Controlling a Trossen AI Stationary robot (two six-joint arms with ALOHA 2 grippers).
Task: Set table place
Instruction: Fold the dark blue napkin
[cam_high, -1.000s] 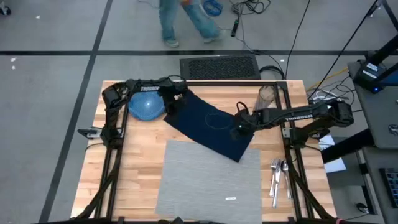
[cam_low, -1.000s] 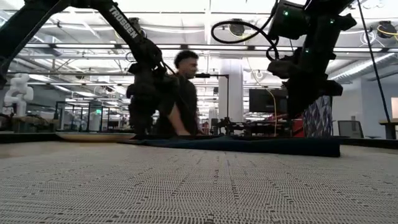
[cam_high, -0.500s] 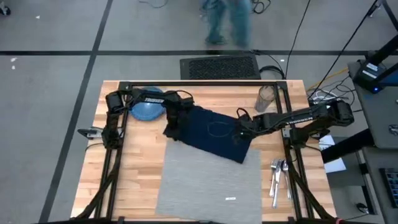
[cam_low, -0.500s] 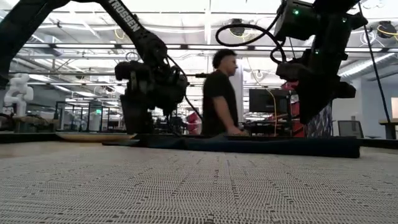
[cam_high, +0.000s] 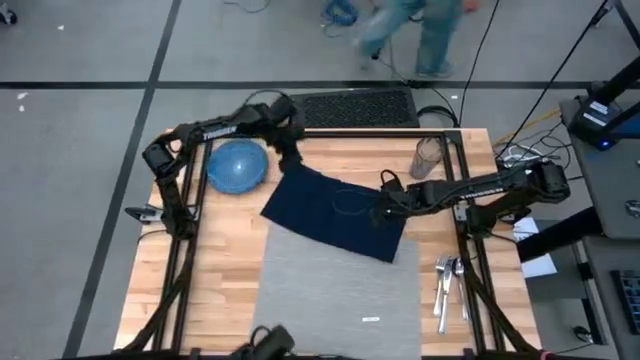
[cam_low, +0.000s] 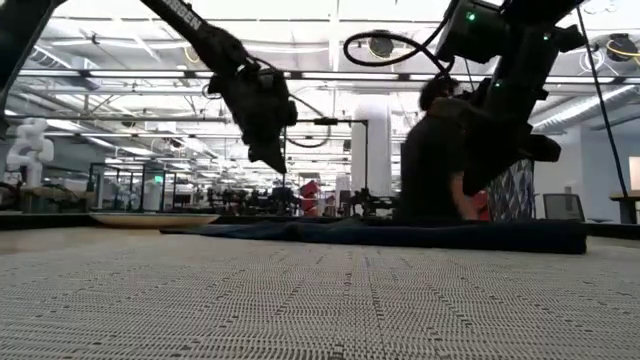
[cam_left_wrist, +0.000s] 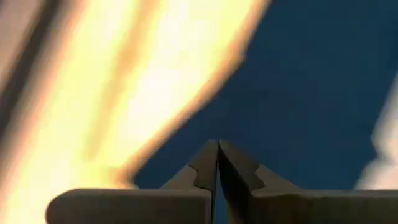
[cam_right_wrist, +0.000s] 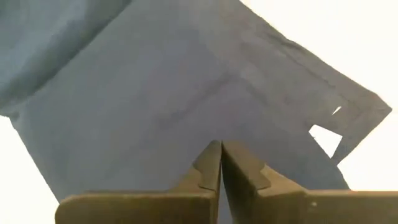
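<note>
The dark navy napkin (cam_high: 335, 212) lies flat on the table (cam_high: 215, 260), its near edge overlapping the far edge of the grey placemat (cam_high: 335, 295). A blue dish (cam_high: 237, 165) sits at the far left. My left gripper (cam_high: 287, 142) is shut and raised above the napkin's far corner, clear of it in the low view (cam_low: 272, 160) and the left wrist view (cam_left_wrist: 217, 146). My right gripper (cam_high: 383, 212) is shut and hangs a little above the napkin's right part (cam_right_wrist: 221, 146).
A glass (cam_high: 428, 157) stands at the far right. Cutlery (cam_high: 447, 280) lies right of the placemat. Black frame rails (cam_high: 180, 270) run along both sides of the table. A person walks on the floor beyond the far edge. Bare wood lies left of the placemat.
My left gripper went toward the near edge along the napkin's left part, then rose and swung back toward the far edge, clear of the cloth. The napkin's left end slid a little toward the near edge; its right end stayed. The right gripper barely moved.
</note>
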